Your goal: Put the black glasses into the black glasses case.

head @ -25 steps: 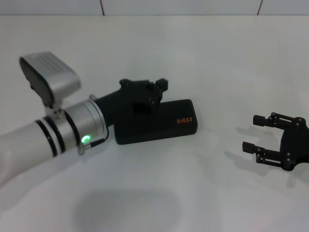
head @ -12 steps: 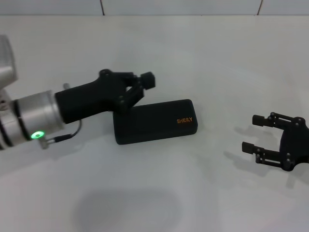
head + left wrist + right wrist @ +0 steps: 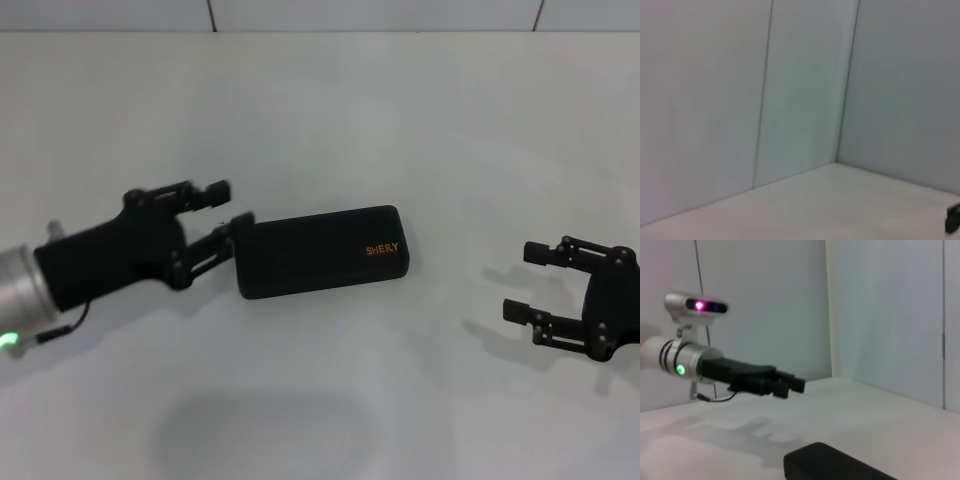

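Lying shut and flat on the white table [image 3: 330, 400], the black glasses case [image 3: 322, 250] shows its orange lettering toward the right end; the black glasses appear in no view, so they are either inside the closed case or out of frame, and which cannot be told. Judged from this, the task stands at its closing stage or at a check of the case; any next move calls for confirming the lid is fully seated, or lifting it if the spectacles remain outside. The left gripper [image 3: 227, 205] hovers just beside the case's left end, fingers spread apart and empty, apparently clear of the case. The right gripper [image 3: 528, 282] rests well apart on the right, fingers likewise spread, holding nothing.
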Robot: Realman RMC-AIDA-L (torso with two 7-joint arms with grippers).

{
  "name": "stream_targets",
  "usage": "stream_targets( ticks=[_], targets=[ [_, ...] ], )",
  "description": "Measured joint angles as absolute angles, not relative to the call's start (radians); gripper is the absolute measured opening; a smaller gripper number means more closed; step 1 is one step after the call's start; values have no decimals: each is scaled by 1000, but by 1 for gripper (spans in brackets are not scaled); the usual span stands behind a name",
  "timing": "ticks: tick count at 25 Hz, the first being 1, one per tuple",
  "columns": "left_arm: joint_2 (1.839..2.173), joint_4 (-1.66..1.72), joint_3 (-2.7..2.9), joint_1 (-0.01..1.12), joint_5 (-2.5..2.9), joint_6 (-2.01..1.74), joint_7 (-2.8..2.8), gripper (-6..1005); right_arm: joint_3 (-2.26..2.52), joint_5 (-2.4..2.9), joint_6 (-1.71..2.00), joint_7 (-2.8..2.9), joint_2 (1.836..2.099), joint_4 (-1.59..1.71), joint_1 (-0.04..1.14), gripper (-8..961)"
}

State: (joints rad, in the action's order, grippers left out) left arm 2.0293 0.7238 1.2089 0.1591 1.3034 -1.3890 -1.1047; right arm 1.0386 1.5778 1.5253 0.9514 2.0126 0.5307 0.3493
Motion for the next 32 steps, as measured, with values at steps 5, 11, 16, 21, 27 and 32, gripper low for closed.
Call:
stream_targets(
  ticks=[5, 11, 16, 21, 27, 32],
  targets=[
    [2049, 719, 1195, 83, 1308, -1403, -1033, 545, 1037, 1578, 1532, 940, 2013, 531, 336, 713],
    [2055, 642, 1178, 47, 1322, -1421, -989, 672, 1036, 1578, 1530, 887, 2015, 518, 307, 713],
    [2061, 597, 1175, 42, 1353, -1421, -970, 796, 1034, 1581, 1535, 868, 2014, 492, 300, 712],
    [2063, 582, 1175, 41, 1372, -1423, -970, 874, 1046, 1588, 1552, 866, 2017, 473, 301, 712],
    [2064, 583, 1156, 41, 1374, -1451, -976, 874, 1040, 1584, 1560, 862, 2017, 466, 302, 713],
    [2064, 581, 1127, 42, 1382, -1469, -969, 874, 1040, 1582, 1565, 861, 2017, 466, 307, 713]
  ],
)
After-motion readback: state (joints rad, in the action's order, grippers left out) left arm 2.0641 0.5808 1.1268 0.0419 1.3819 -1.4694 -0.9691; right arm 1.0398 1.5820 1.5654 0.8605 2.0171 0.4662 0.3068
